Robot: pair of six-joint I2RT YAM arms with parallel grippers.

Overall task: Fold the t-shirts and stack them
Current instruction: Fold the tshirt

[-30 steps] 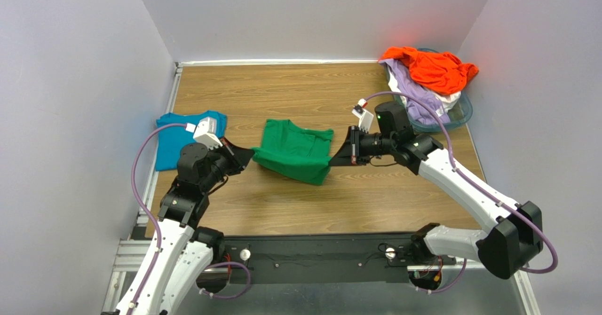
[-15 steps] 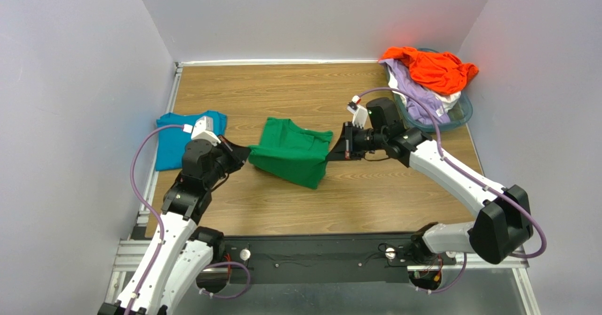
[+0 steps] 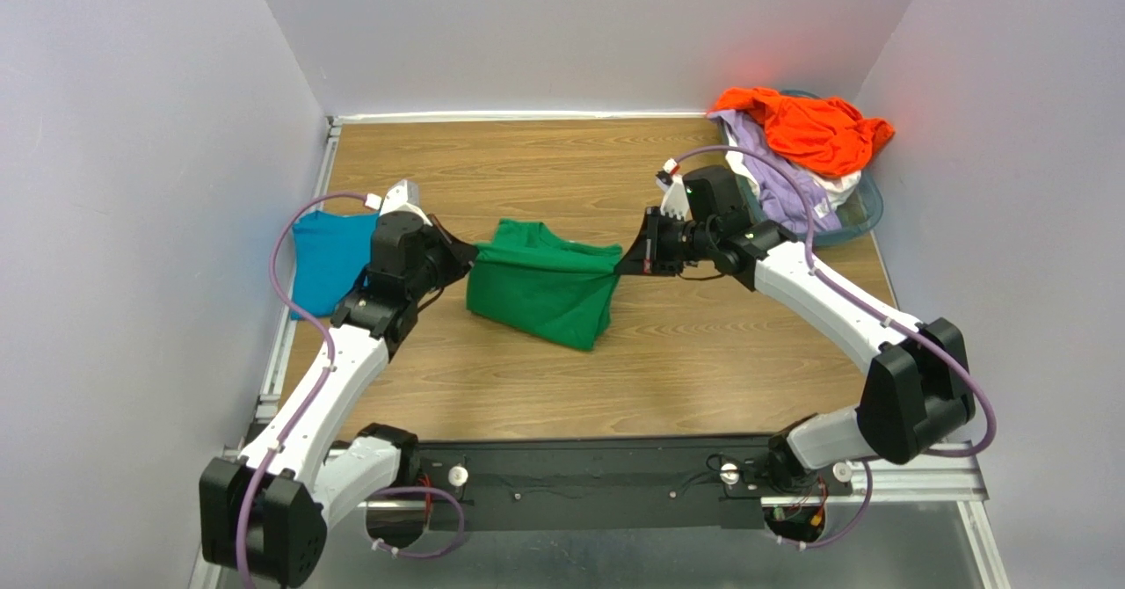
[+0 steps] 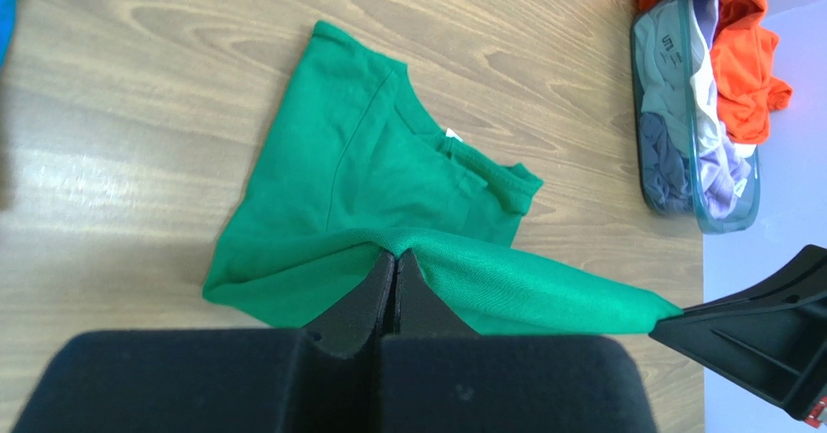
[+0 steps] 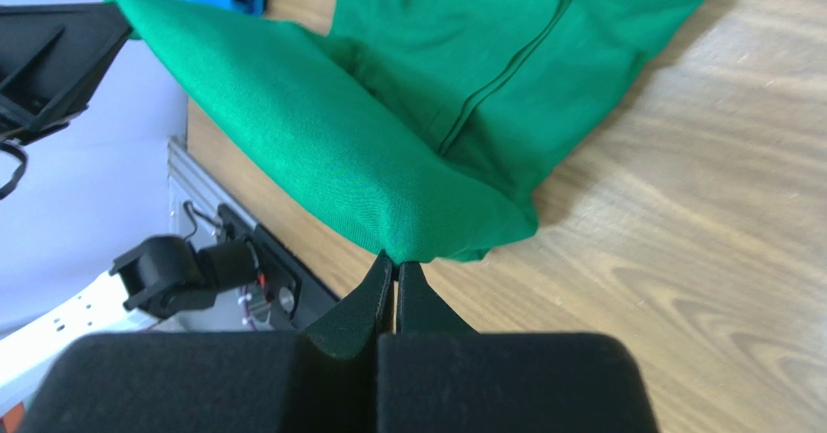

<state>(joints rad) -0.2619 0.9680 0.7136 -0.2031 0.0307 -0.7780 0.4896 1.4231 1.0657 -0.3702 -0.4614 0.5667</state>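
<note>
A bright green t-shirt (image 3: pixel 544 291) is partly folded in the middle of the table. Its upper edge is lifted and stretched between my two grippers. My left gripper (image 3: pixel 465 254) is shut on its left corner (image 4: pixel 393 258). My right gripper (image 3: pixel 626 262) is shut on its right corner (image 5: pixel 396 258). The lower layer of the green t-shirt (image 4: pixel 359 171) still lies flat on the wood. A teal-blue t-shirt (image 3: pixel 325 257) lies folded at the left edge, partly behind my left arm. Orange (image 3: pixel 808 128), lavender (image 3: pixel 782 183) and white t-shirts are heaped in the basket at the back right.
A clear bluish plastic basket (image 3: pixel 856 209) stands at the back right corner and shows in the left wrist view (image 4: pixel 694 191). Grey walls close the table on the left, back and right. The black rail with the arm bases (image 3: pixel 594 477) runs along the near edge.
Both grippers have moved toward the back of the table with the green t-shirt's edge, pulling it taut between them. The left arm has stretched farther out, covering more of the teal-blue t-shirt.
</note>
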